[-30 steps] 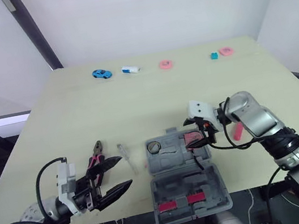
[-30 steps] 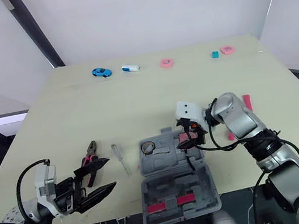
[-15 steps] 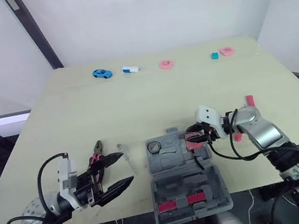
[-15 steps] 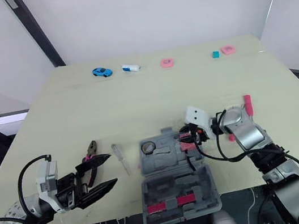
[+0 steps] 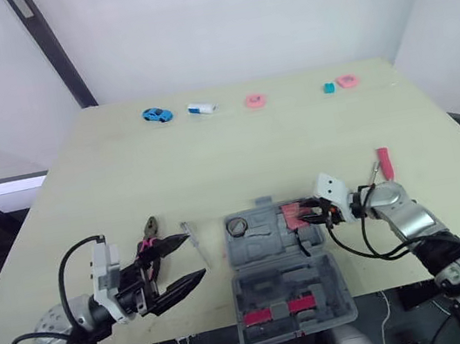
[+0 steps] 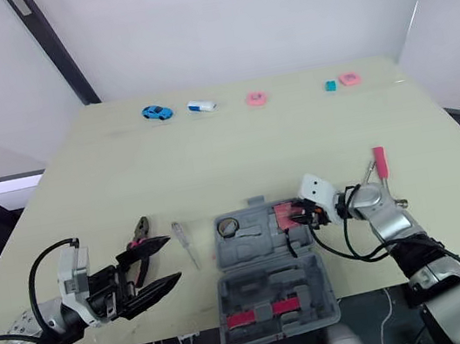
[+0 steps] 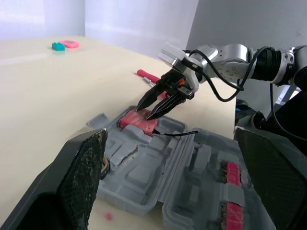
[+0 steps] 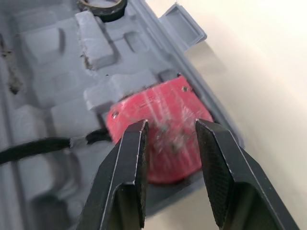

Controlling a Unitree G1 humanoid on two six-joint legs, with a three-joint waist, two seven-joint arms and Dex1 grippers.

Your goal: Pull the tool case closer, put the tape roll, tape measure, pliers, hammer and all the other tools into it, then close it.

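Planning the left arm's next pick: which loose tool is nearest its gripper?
The pliers, beside the left gripper; the screwdriver lies farther off, the red-handled tools far right.

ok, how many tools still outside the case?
4: pliers by the left gripper, a clear-handled screwdriver beside them, two red-handled tools right of the case. More may be hidden.

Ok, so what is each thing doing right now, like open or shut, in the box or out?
Tool case, open, lid lying flat.
Tape roll, in the case.
Tape measure, in the case.
Pliers, out on the table.
Screwdriver, out on the table.
Two red-handled tools, out on the table.
Left hand, open, by the pliers.
Right hand, partly shut, at the tape measure.
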